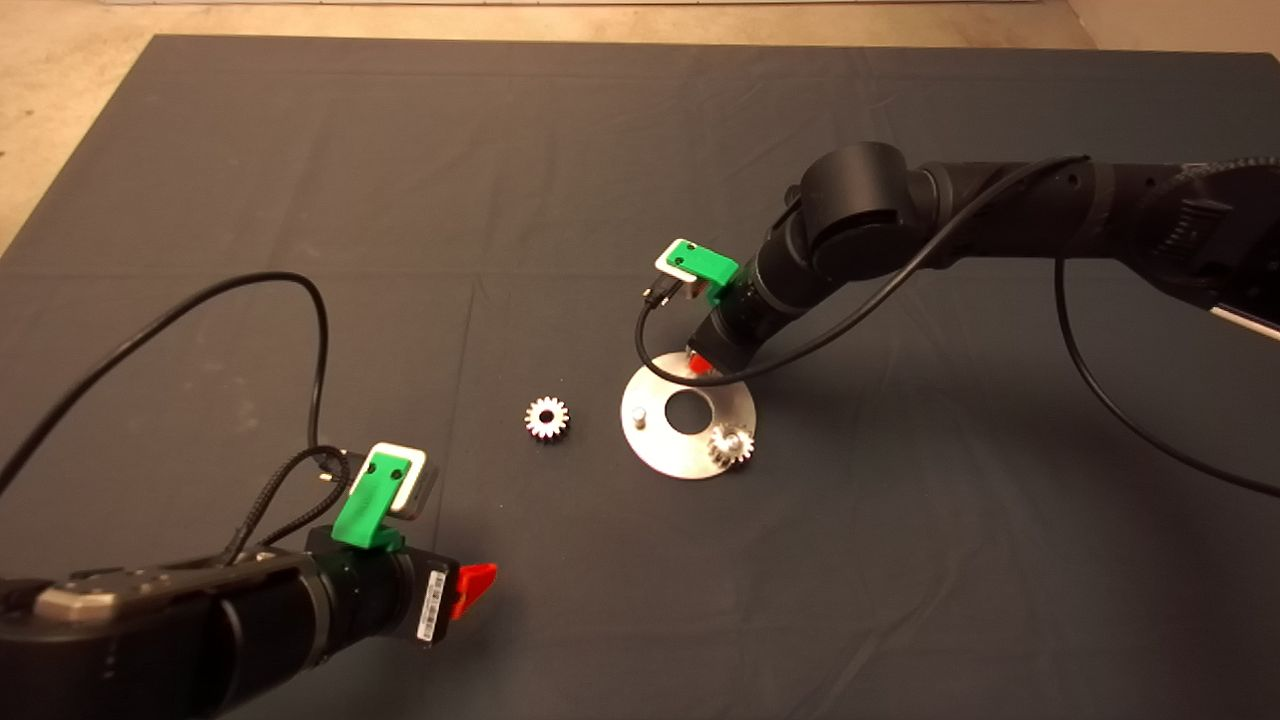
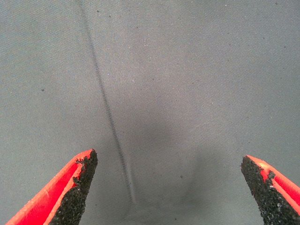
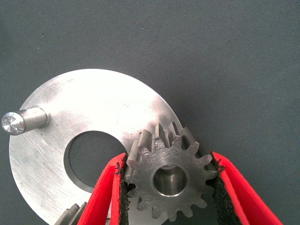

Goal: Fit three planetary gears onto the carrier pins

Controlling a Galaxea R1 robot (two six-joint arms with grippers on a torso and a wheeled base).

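The silver carrier disc [image 1: 655, 440] lies at mid-mat. One planetary gear [image 1: 731, 445] sits on the pin at its near right edge. A bare carrier pin [image 1: 638, 412] stands on its left side. Another gear [image 1: 547, 417] lies loose on the mat to the left of the disc. My right gripper [image 1: 700, 364] is at the disc's far edge. In the right wrist view that gripper [image 3: 168, 160] is shut on a third gear [image 3: 154, 161], held over the disc [image 3: 89, 108] with a pin end showing through its hole. My left gripper [image 1: 476, 590] is parked at the lower left, open [image 2: 168, 159] over bare mat.
The dark mat [image 1: 300, 200] spreads all around the disc. Black cables loop from both wrists, one just behind the disc [image 1: 650, 335] and one over the left side of the mat [image 1: 320, 330]. Pale floor [image 1: 60, 100] borders the mat at the far left.
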